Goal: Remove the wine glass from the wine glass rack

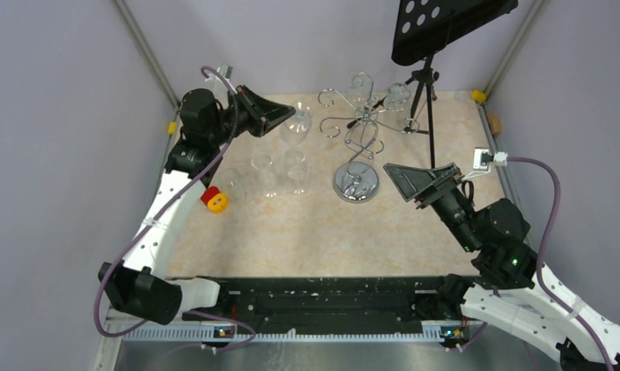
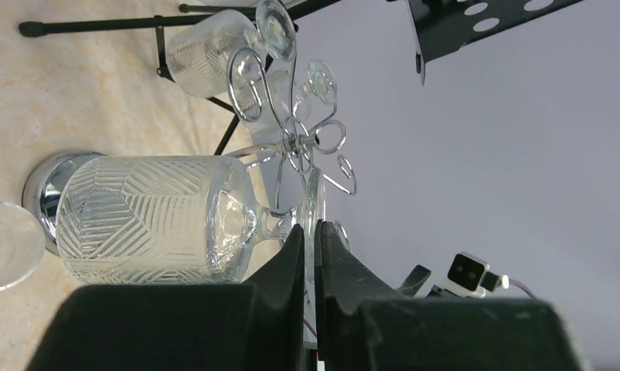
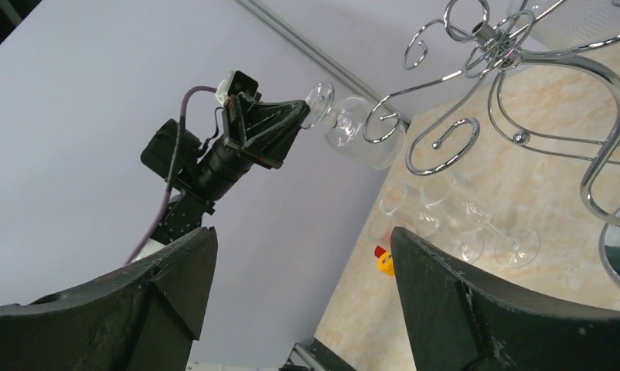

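Note:
The silver wine glass rack [image 1: 359, 124] stands on its round chrome base [image 1: 355, 184] at the back middle of the table. Two wine glasses [image 1: 396, 97] still hang on its far arms. My left gripper [image 1: 285, 117] is shut on the foot of a patterned wine glass [image 1: 298, 125] and holds it upside down, left of the rack's scroll arms. In the left wrist view the fingers [image 2: 291, 255] pinch the foot and the bowl [image 2: 152, 220] points at the table. My right gripper [image 1: 415, 182] is open and empty, right of the base.
Three clear glasses [image 1: 262, 166] stand on the table left of the rack base. A red and yellow object [image 1: 214, 200] lies near the left arm. A black tripod music stand [image 1: 427, 85] stands at the back right, close behind the rack.

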`<action>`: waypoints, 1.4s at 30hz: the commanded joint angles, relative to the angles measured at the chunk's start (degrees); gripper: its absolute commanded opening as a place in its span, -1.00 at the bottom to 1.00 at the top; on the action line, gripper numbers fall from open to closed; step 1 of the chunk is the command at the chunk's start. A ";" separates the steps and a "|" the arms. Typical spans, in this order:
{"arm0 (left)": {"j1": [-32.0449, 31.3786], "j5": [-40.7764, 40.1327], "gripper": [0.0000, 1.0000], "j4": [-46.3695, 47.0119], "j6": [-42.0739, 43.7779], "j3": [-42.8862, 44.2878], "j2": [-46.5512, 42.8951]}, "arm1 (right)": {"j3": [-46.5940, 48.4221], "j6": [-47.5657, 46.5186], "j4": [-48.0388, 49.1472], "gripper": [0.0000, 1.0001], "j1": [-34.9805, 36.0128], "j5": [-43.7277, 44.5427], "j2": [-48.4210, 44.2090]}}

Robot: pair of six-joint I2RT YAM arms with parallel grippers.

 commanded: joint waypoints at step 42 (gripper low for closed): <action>-1.71 6.53 -1.00 54.58 -56.73 -16.30 -21.41 | 0.91 6.46 67.71 0.56 -0.12 -26.28 31.68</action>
